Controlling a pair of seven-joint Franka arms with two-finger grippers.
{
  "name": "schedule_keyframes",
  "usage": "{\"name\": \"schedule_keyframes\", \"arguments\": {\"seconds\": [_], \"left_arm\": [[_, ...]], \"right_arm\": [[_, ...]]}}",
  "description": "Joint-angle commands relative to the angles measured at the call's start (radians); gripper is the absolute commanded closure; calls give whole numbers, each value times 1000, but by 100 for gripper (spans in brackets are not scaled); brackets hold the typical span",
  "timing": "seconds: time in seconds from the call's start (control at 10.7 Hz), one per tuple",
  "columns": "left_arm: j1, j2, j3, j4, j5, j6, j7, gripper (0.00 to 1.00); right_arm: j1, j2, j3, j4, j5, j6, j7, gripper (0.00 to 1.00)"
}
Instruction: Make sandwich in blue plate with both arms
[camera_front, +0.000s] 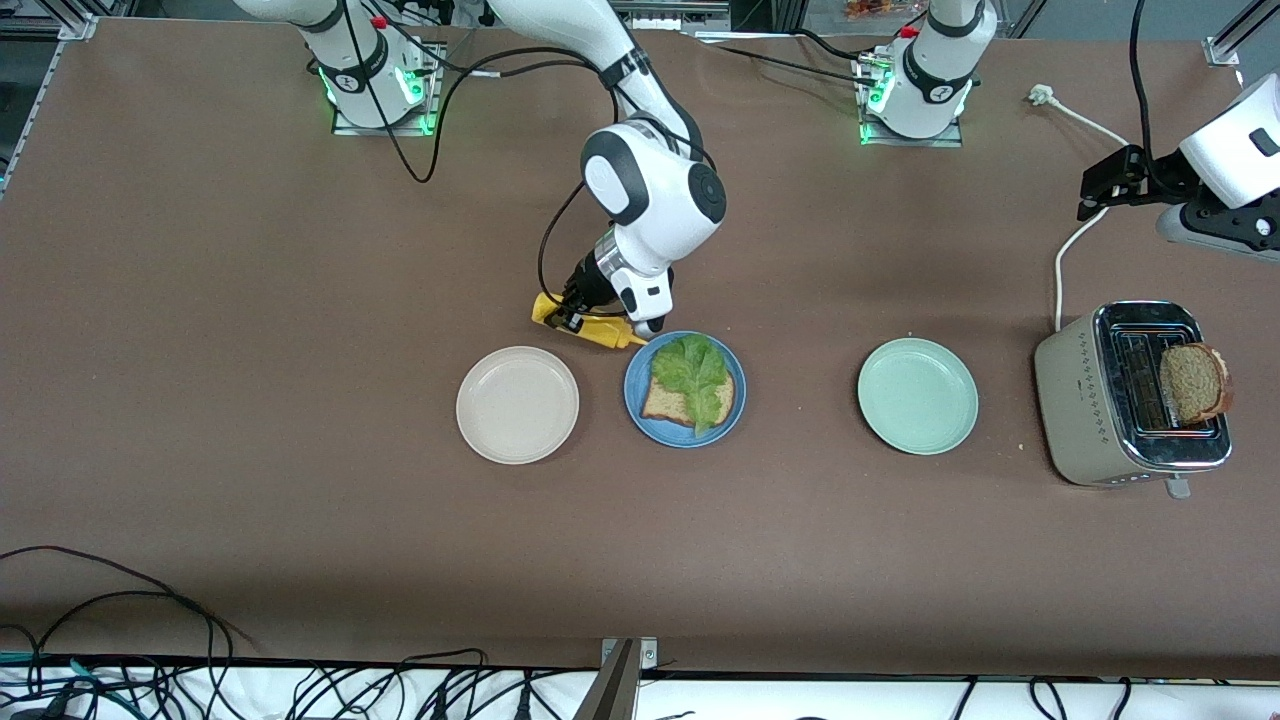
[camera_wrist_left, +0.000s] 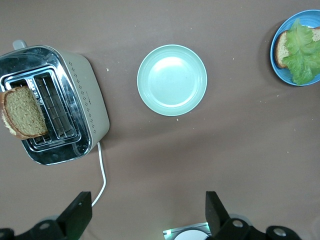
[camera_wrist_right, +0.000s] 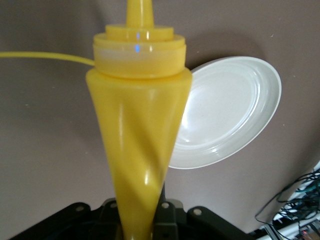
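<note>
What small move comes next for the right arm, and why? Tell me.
Probably tip the yellow bottle a bit further so its nozzle comes over the lettuce. The right claw is shut on the bottle, held sideways beside the blue plate, nozzle just reaching its rim. The lettuce lies on one bread slice with no sauce visible. The left claw waits open, up by the toaster.

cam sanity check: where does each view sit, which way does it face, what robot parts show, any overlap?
Front: high across the table, facing both bases; both arms show; right gripper holds the yellow plastic squeeze bottle.
Left wrist: looks down on the beige-and-chrome toaster and round mint-green plate; open left gripper fingers show.
Right wrist: looks along the bottle toward the round beige-white plate.
Shared: front and left wrist both show the round blue plate with bread slice and ruffled lettuce leaf.
</note>
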Motion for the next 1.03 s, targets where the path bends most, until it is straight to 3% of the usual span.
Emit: {"name": "schedule_keyframes", "arguments": {"seconds": [0.0, 0.65, 0.75, 0.93], "left_arm": [[9, 8, 2, 20, -24, -16, 11, 0], [9, 8, 2, 20, -24, -16, 11, 0], [9, 8, 2, 20, -24, -16, 11, 0], [9, 8, 2, 20, -24, -16, 10, 0]], "right_arm": [[13, 80, -30, 55, -59, -12, 17, 100], [8, 70, -18, 54, -55, 11, 26, 100], [-22, 35, 16, 49, -37, 39, 24, 100], [-166, -117, 146, 34, 6, 71, 9, 100]]}}
